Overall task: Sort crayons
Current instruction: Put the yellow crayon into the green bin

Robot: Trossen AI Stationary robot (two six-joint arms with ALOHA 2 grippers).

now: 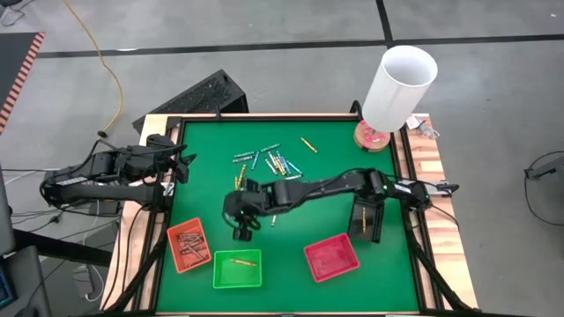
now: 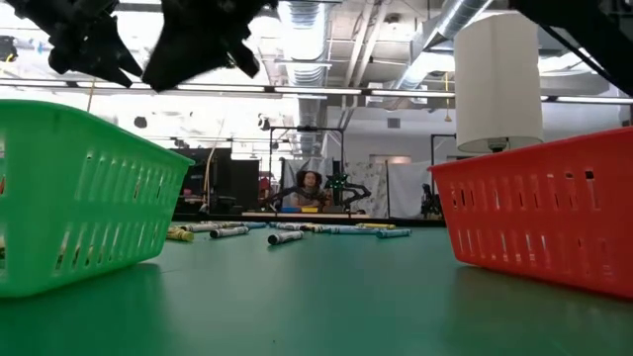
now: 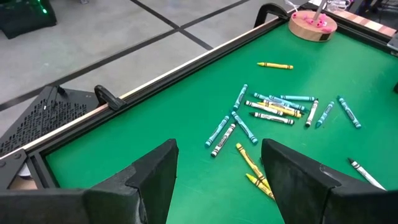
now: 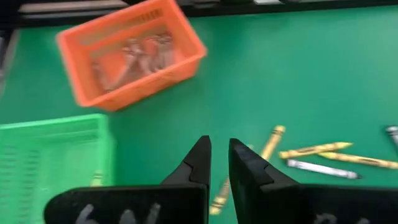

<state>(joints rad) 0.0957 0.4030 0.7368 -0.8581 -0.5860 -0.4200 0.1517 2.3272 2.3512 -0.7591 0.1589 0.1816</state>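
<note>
Crayons [image 1: 269, 163]: thin paper-wrapped sticks in yellow, grey and blue, heaped loosely mid-counter, well beyond the green tray [image 1: 237, 269]. Likely very light and stiff, yet apt to snap under a hard squeeze and to roll away if nudged. Best taken across the middle of the barrel, one stray at the heap's edge at a time, since the overlapping ones crowd each other. One yellow crayon [image 1: 244, 261] already inside the green tray; grey ones in the orange tray [image 1: 189, 245] just beside it.

Right claw [image 4: 217, 146] hovers between the heap and the green tray, over two yellow strays; it is empty. Left claw [image 3: 217, 180] released, spread wide, waiting at the counter's edge, far from the green tray beyond the orange one.

Red tray [image 1: 331, 257] close on the green tray's other side, black tray [image 1: 368, 220] beyond it. White cylinder [image 1: 399, 88] at the far corner, well clear. Tray walls the only obstacle to a low approach.
</note>
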